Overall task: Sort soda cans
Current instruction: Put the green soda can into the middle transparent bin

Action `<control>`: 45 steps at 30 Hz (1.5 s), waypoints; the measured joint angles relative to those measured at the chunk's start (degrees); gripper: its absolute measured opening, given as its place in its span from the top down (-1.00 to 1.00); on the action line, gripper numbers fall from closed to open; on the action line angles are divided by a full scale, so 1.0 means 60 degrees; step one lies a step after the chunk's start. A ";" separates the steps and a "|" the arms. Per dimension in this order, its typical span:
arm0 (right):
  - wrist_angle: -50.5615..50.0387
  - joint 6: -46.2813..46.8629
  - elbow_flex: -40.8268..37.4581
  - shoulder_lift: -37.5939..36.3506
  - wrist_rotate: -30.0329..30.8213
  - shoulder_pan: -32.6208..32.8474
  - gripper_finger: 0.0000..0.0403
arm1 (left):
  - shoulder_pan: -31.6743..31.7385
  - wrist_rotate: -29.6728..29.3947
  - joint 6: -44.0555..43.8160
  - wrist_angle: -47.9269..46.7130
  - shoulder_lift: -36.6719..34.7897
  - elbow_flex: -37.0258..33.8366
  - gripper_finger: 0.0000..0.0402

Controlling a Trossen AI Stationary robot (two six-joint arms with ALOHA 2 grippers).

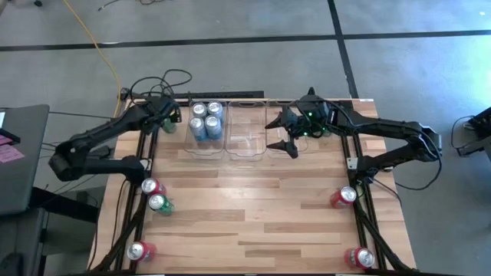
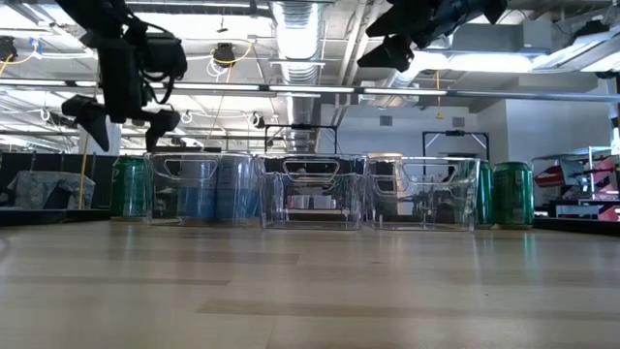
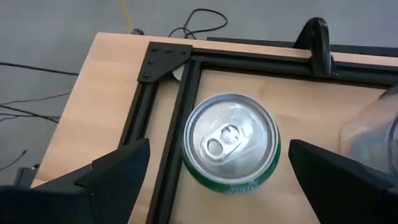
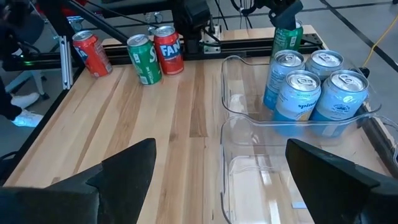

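Left hand over green can, fingers spread.
Can stands at desk far-left corner beside bin holding four blue cans; right hand spread above bins.

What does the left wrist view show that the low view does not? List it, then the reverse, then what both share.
Only the left wrist view: the green can's silver top with its pull tab, and the table's corner bracket.

Only the low view: three clear bins in a row, blue cans in one end bin, and another green can at the far end.

Both: the open left gripper above that green can.
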 joint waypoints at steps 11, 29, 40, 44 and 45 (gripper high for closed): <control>-0.0097 -0.0033 0.0000 0.0000 -0.0001 0.0000 -0.86 | 0.0583 0.0704 0.1143 0.2798 0.0000 -0.1327 -0.90; -0.0229 -0.0030 0.0004 0.0000 -0.0001 0.0000 -0.86 | 0.0655 0.0686 0.1320 0.2761 0.0015 -0.1331 -0.47; -0.0474 -0.0171 0.0007 0.0004 -0.0008 0.0004 -0.86 | -0.0897 0.0977 0.0829 -0.0811 -0.1850 -0.0717 -0.47; -0.0525 0.0045 0.0007 0.0004 -0.0005 0.0130 -0.86 | -0.1902 0.1225 0.0002 -0.1527 -0.2861 -0.0717 -0.47; -0.0538 0.0101 0.0007 0.0004 -0.0005 0.0201 -0.86 | -0.2192 0.1257 -0.0212 -0.1652 -0.3077 -0.0717 -0.47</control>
